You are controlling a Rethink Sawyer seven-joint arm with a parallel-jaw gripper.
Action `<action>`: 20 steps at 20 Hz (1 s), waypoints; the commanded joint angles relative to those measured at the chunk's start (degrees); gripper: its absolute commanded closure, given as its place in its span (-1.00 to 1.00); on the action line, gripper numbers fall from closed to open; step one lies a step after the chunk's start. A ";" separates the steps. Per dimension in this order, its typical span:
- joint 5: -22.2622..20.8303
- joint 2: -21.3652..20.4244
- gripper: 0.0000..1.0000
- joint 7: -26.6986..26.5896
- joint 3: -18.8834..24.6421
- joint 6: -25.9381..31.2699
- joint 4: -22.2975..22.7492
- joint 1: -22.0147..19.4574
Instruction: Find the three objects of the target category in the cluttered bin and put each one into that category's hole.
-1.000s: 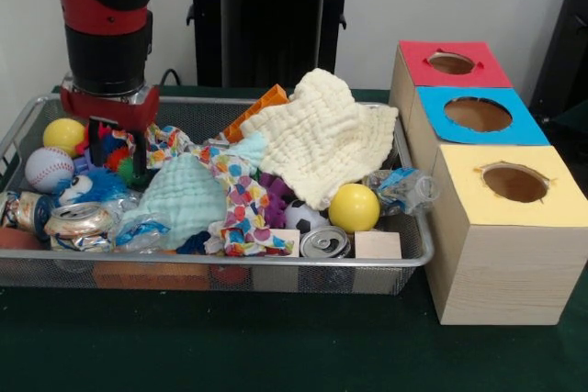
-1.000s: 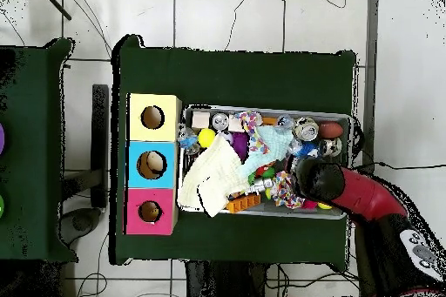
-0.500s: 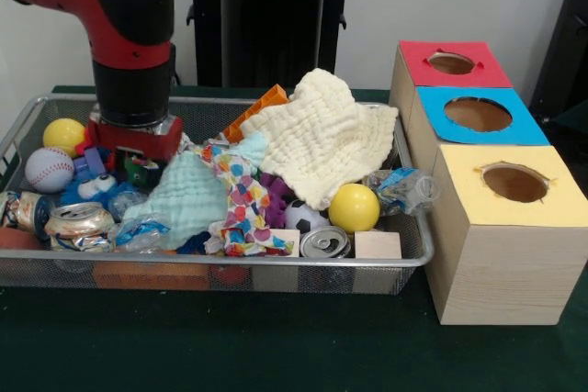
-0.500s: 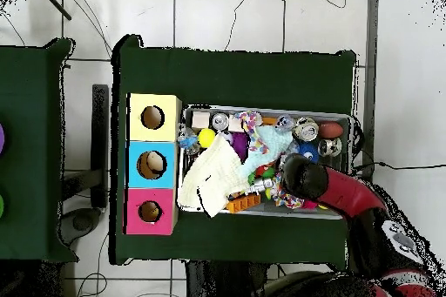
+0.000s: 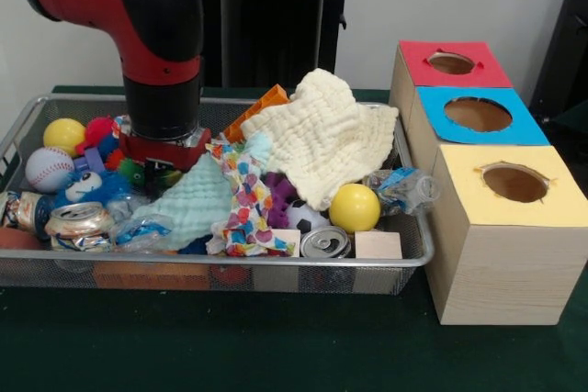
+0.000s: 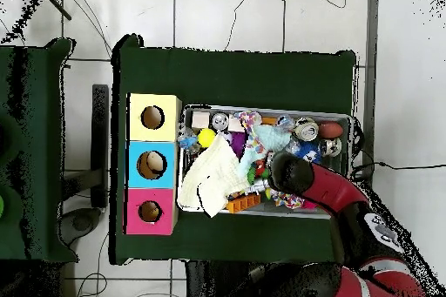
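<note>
A wire mesh bin (image 5: 230, 268) holds a jumble: a cream cloth (image 5: 322, 135), a mint cloth (image 5: 197, 204), a spotted cloth (image 5: 241, 204), yellow balls (image 5: 354, 207) (image 5: 62, 135), a baseball (image 5: 48, 169), a small soccer ball (image 5: 303, 218), crushed cans (image 5: 78, 224) (image 5: 325, 243) and a wooden block (image 5: 377, 245). My gripper (image 5: 163, 170) is pressed down into the clutter left of centre, at the mint cloth's upper edge beside a colourful plush toy (image 5: 103, 140). Its tips are buried. In the overhead view the arm (image 6: 300, 176) hides it.
Three wooden boxes stand beside the bin, with holes in red (image 5: 451, 63), blue (image 5: 478, 114) and yellow (image 5: 514, 183) tops. A beige object lies in the blue hole (image 6: 154, 165). A crumpled plastic bottle (image 5: 401, 188) rests against the bin's box-side wall. An orange block (image 5: 262, 103) pokes out behind the cream cloth.
My arm has swept from the bin's ball end toward its middle, staying low. The mint cloth has been pushed and bunched up, and the plush toy is uncovered.
</note>
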 commanded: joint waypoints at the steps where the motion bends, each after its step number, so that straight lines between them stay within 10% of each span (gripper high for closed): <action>1: 4.59 0.72 -1.00 13.19 2.61 -0.85 0.05 0.86; 12: 7.08 -1.16 -1.00 13.66 2.74 -1.57 1.76 2.21; 20: 12.87 -6.26 -1.00 19.09 -2.77 3.66 1.25 11.75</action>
